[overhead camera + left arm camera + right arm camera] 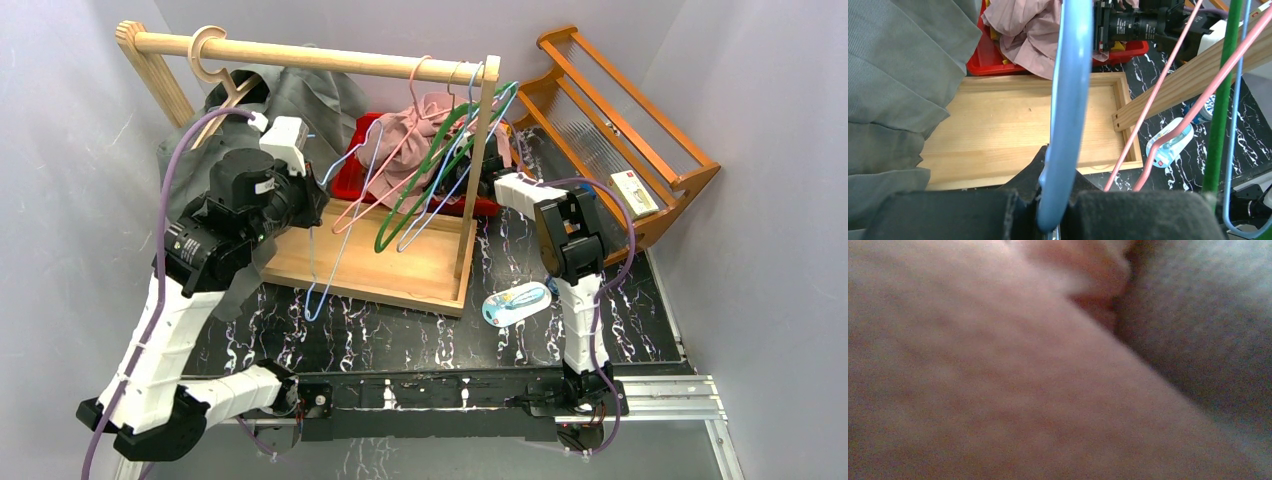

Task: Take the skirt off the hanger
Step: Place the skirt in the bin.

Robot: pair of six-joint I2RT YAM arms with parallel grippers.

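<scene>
Top external first for the layout: looks like the let-go step, skirt already off the hanger. Got the left gripper [1055, 200] pinched tight on the light-blue hanger [1068, 100] up at its neck, by the hook, bracing it. Over by the right end of the wooden rail [300, 55], can see the right gripper [490, 168] shoved into the pink skirt [425, 120], which sits bunched up in the red bin [983, 67], below the hangers. Can't tell if those jaws are pinched on cloth or just pressed into it, since the right wrist cam gives nothing but blurry pink fabric. Can't say for sure which hanger carried the skirt either. Next, probably: let go of the fabric in the bin, then draw the right gripper back. Plenty in the way, though: a green hanger [1220, 100] and a pink hanger [1168, 100] crossed right beside it, plus the upright post [478, 170] next to the right wrist. Easy to snag one. Also around: grey garment [898, 75] on the left, wooden tray base [1013, 125], a blue-and-white gadget [515, 303] on the table.
</scene>
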